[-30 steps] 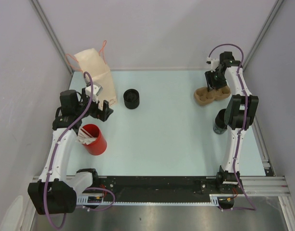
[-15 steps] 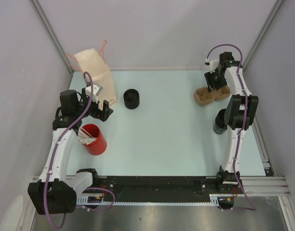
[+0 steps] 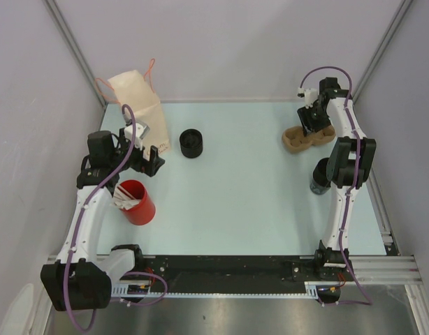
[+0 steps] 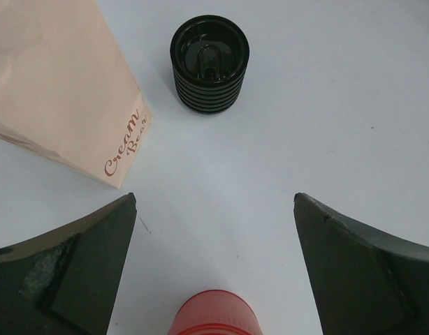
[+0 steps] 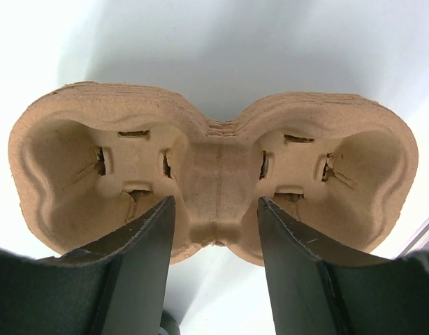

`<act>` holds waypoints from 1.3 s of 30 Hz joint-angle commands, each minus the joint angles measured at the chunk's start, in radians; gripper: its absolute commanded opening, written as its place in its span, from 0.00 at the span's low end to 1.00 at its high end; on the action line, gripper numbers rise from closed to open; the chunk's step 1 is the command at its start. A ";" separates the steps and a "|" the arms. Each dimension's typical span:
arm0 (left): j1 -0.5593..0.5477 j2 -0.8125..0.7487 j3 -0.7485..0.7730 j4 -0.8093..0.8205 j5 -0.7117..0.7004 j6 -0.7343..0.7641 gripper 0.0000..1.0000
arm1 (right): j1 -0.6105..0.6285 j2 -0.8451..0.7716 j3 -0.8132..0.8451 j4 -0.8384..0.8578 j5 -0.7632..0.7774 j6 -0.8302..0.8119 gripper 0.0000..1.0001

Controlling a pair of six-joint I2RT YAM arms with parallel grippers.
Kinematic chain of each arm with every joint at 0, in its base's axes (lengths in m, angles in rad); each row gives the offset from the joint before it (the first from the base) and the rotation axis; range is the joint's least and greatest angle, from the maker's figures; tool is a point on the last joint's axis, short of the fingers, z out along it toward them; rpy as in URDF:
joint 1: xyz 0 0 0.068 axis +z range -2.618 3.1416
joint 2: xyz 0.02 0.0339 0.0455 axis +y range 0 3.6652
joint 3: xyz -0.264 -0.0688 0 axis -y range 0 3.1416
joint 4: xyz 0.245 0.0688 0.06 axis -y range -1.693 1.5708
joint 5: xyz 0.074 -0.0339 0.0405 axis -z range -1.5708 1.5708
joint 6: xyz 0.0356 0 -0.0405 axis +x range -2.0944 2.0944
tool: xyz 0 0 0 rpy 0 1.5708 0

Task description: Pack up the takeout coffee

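Right wrist: right claw [image 5: 216, 204] straddles the cup carrier [image 5: 218, 160].

Left arm bent at frame left, left gripper [image 3: 149, 145] [image 4: 214, 200] jaws wide apart. Right arm stretched to upper right, right gripper [image 3: 311, 124] [image 5: 216, 202] pointing down, jaws partway apart.

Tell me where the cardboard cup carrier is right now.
The cup carrier lies at the far right of the table in the top view, under the right gripper; the wrist view shows the jaws straddling its narrow middle.
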 commanded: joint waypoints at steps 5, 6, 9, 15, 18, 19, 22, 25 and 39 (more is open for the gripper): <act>0.007 -0.006 -0.003 0.032 0.040 0.011 1.00 | -0.006 0.013 -0.001 0.006 0.012 -0.018 0.54; 0.007 -0.006 -0.003 0.032 0.040 0.011 0.99 | -0.006 0.012 -0.003 0.006 0.010 -0.014 0.53; 0.007 -0.006 -0.004 0.032 0.039 0.011 0.99 | -0.006 0.010 -0.006 0.009 0.004 -0.014 0.45; 0.007 -0.004 -0.004 0.032 0.040 0.011 0.99 | -0.006 0.012 -0.011 0.011 -0.013 -0.018 0.31; 0.008 -0.003 -0.003 0.034 0.042 0.011 1.00 | -0.006 0.012 -0.012 0.011 -0.022 -0.018 0.21; 0.007 -0.003 -0.004 0.032 0.042 0.010 1.00 | -0.006 0.010 -0.012 0.009 -0.025 -0.018 0.20; 0.007 -0.001 -0.003 0.034 0.043 0.011 0.99 | -0.006 0.012 -0.015 0.012 -0.028 -0.018 0.16; 0.008 0.000 -0.003 0.034 0.045 0.011 0.99 | -0.006 0.009 -0.015 0.012 -0.027 -0.014 0.11; 0.008 0.002 -0.003 0.032 0.045 0.011 0.99 | -0.011 -0.040 -0.027 0.035 -0.037 -0.022 0.59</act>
